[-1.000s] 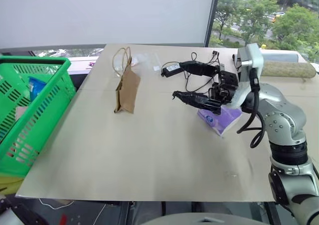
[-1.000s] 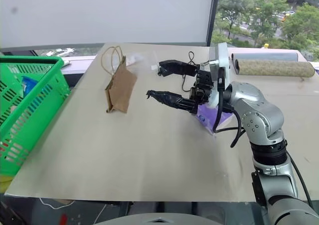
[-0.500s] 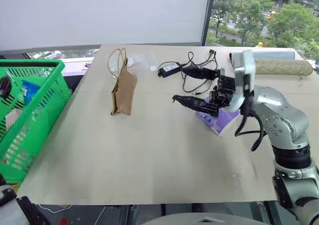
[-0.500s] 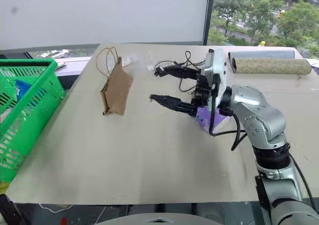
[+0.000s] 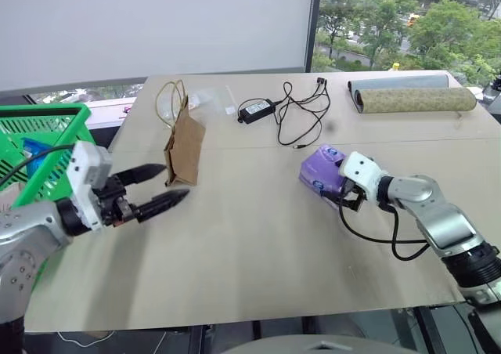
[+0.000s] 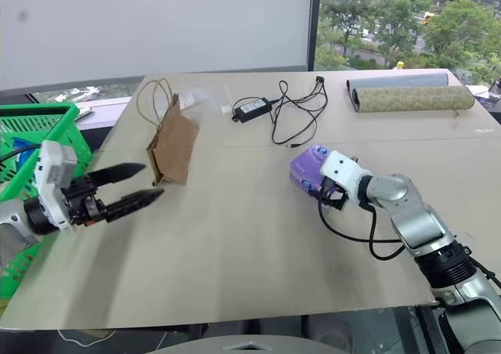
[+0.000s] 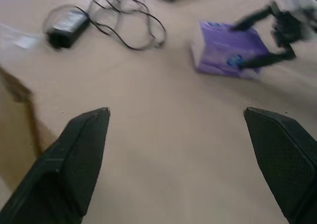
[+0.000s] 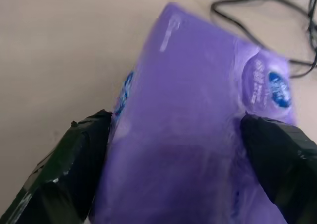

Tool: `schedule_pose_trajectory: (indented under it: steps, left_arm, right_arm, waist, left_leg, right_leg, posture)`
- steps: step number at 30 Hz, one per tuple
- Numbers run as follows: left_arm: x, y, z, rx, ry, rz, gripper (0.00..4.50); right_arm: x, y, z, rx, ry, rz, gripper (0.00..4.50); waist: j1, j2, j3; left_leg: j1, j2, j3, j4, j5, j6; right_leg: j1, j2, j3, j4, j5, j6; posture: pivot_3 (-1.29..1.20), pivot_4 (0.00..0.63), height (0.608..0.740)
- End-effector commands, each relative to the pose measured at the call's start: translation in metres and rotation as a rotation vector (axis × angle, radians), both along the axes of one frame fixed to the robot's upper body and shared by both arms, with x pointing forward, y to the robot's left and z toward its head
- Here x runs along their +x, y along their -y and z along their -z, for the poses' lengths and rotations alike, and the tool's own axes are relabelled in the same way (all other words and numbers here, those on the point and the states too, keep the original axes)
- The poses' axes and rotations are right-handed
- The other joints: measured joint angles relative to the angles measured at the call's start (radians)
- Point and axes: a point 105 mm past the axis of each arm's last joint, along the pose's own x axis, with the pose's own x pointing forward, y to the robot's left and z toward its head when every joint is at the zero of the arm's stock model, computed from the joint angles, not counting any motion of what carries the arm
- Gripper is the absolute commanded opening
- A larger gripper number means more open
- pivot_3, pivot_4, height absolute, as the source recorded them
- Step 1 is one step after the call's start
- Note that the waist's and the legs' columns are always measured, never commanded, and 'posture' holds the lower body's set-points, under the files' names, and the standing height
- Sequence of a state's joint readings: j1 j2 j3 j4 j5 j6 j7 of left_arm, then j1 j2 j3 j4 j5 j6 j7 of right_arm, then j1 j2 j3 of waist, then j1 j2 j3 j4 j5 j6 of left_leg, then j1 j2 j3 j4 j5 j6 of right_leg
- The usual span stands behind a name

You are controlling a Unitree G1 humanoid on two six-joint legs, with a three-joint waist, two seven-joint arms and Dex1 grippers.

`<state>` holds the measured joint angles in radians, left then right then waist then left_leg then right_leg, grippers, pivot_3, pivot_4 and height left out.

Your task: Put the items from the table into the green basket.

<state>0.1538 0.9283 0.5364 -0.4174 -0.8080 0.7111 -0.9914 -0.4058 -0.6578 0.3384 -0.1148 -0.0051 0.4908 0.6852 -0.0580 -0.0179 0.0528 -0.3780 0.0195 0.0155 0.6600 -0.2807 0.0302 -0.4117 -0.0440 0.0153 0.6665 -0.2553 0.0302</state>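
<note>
Right pincer (image 8: 168,174) has dropped from above the bench (image 5: 258,244) to the tissue pack (image 5: 322,175), fingers wide and straddling it, one along each long side; not yet closed. Left pincer (image 5: 164,186) has come into view beside the basket (image 5: 48,116), fingers spread wide, holding nothing.

Pack lies flat on the bench, right of centre, just short of the black charger (image 5: 254,111) and its cable. Basket stands off the bench's left edge, well apart from the pack; blue-labelled goods already inside.

Handling, as judged: pack looks light, soft, film-wrapped. Likely to give under squeeze and may slide on glossy film. Best taken across the narrow width at mid-length, fingers low on the sides, firm close.

Paper bag (image 5: 185,146) stands between pack and basket; carry path should clear it.
</note>
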Motion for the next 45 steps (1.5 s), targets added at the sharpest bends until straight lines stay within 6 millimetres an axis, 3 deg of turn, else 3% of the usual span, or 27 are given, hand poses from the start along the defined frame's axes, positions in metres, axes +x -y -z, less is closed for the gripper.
schedule_pose_trajectory:
  steps: [1,4,6,7,12,15,18,23,26,28,33,40,43,45]
  left_arm:
    - [-0.002,0.006,-0.006,0.042,0.035,0.035,4.46]
    - [-0.002,0.008,-0.007,0.04,0.044,0.036,4.5]
    - [-0.001,0.011,-0.008,0.033,0.049,0.041,4.5]
    - [-0.001,0.011,-0.008,0.032,0.053,0.042,4.5]
    - [0.004,0.014,-0.007,0.022,0.067,0.027,4.5]
    - [0.013,0.018,-0.006,-0.019,0.088,-0.007,4.5]
    - [0.021,0.036,0.0,-0.083,0.086,0.003,4.5]
    - [0.038,0.058,-0.013,-0.298,0.119,0.009,4.5]
    - [0.043,0.067,-0.024,-0.406,0.127,0.038,4.5]
    - [0.043,0.071,-0.034,-0.47,0.145,0.068,4.5]
    - [0.037,0.084,-0.071,-0.7,0.185,0.199,4.5]
    - [0.029,0.107,-0.083,-0.802,0.143,0.33,4.5]
    - [0.022,0.108,-0.088,-0.835,0.138,0.381,3.66]
    - [0.018,0.108,-0.088,-0.841,0.131,0.399,2.77]
  right_arm:
    - [0.015,0.022,0.001,-0.116,0.03,0.144,4.5]
    - [0.016,0.021,0.0,-0.104,0.016,0.168,3.7]
    - [0.017,0.02,-0.002,-0.105,0.027,0.169,2.67]
    - [0.017,0.019,-0.002,-0.098,0.026,0.169,2.42]
    - [0.023,0.012,-0.014,-0.031,0.085,0.148,0.3]
    - [0.027,0.0,-0.032,0.074,0.115,0.126,0.21]
    - [0.02,-0.032,-0.066,0.346,0.069,0.047,0.21]
    - [-0.022,-0.079,-0.121,0.857,-0.228,-0.185,0.21]
    - [-0.044,-0.088,-0.154,1.112,-0.392,-0.341,0.21]
    - [-0.053,-0.088,-0.166,1.21,-0.462,-0.411,0.21]
    - [-0.076,-0.088,-0.175,1.329,-0.618,-0.553,0.21]
    - [-0.097,-0.096,-0.18,1.315,-0.703,-0.63,0.21]
    - [-0.094,-0.098,-0.179,1.319,-0.709,-0.594,0.21]
    - [-0.091,-0.098,-0.177,1.324,-0.704,-0.567,0.21]
  waist:
    - [0.003,0.001,0.0]
    - [0.018,0.0,-0.001]
    - [0.018,-0.001,-0.001]
    - [0.018,-0.001,-0.001]
    - [0.017,-0.001,-0.001]
    - [0.016,0.0,-0.001]
    - [0.014,0.001,0.0]
    - [0.017,0.001,0.0]
    - [0.016,0.002,-0.001]
    - [0.018,0.002,-0.001]
    - [0.013,0.002,-0.001]
    - [-0.014,0.003,-0.001]
    - [-0.026,0.003,-0.001]
    - [-0.032,0.003,-0.001]
  left_leg:
    - [0.0,0.0,0.0,0.001,0.0,0.0]
    - [-0.001,0.001,0.001,0.005,0.0,0.0]
    - [-0.001,0.002,0.001,0.007,0.0,0.0]
    - [-0.001,0.002,0.001,0.007,0.0,0.0]
    - [0.0,0.002,0.002,0.007,0.0,0.0]
    - [0.0,0.002,0.002,0.007,0.0,0.0]
    - [0.0,0.002,0.003,0.007,0.0,0.0]
    - [-0.002,0.004,0.0,0.008,0.0,0.0]
    - [-0.002,0.003,-0.001,0.008,0.0,0.0]
    - [-0.002,0.002,-0.001,0.008,0.0,0.0]
    - [-0.002,0.002,-0.001,0.009,0.0,0.0]
    - [-0.002,0.001,0.0,0.009,0.0,0.0]
    - [-0.001,0.001,0.001,0.009,0.0,0.001]
    - [-0.002,0.001,0.0,0.009,0.0,0.001]
  right_leg:
    - [0.0,0.004,0.0,0.0,0.0,0.0]
    - [0.001,0.008,0.001,0.0,0.0,0.0]
    - [0.002,0.009,0.001,0.0,0.0,0.0]
    - [0.002,0.009,0.001,0.0,0.0,0.0]
    - [0.003,0.01,0.001,0.0,0.0,0.001]
    - [0.003,0.011,0.001,0.0,0.0,0.001]
    - [0.002,0.012,0.003,0.0,0.0,0.001]
    - [0.0,0.011,0.004,0.003,0.0,0.001]
    - [0.001,0.01,0.003,0.003,0.0,0.001]
    - [0.001,0.009,0.003,0.003,0.0,0.001]
    - [0.001,0.01,0.003,0.003,0.0,0.001]
    - [0.001,0.011,0.004,0.004,0.0,0.001]
    - [0.001,0.013,0.005,0.004,0.0,0.001]
    - [0.001,0.014,0.006,0.004,0.0,0.001]
  posture:
    - [-0.02,0.028,0.74]
    - [-0.02,0.025,0.74]
    - [-0.02,0.026,0.74]
    - [-0.02,0.026,0.74]
    - [-0.03,0.027,0.74]
    - [-0.03,0.03,0.74]
    - [-0.04,0.033,0.74]
    - [-0.06,0.032,0.74]
    - [-0.06,0.032,0.74]
    - [-0.06,0.032,0.74]
    - [-0.06,0.031,0.74]
    - [-0.07,0.026,0.74]
    - [-0.07,0.023,0.74]
    - [-0.06,0.018,0.74]
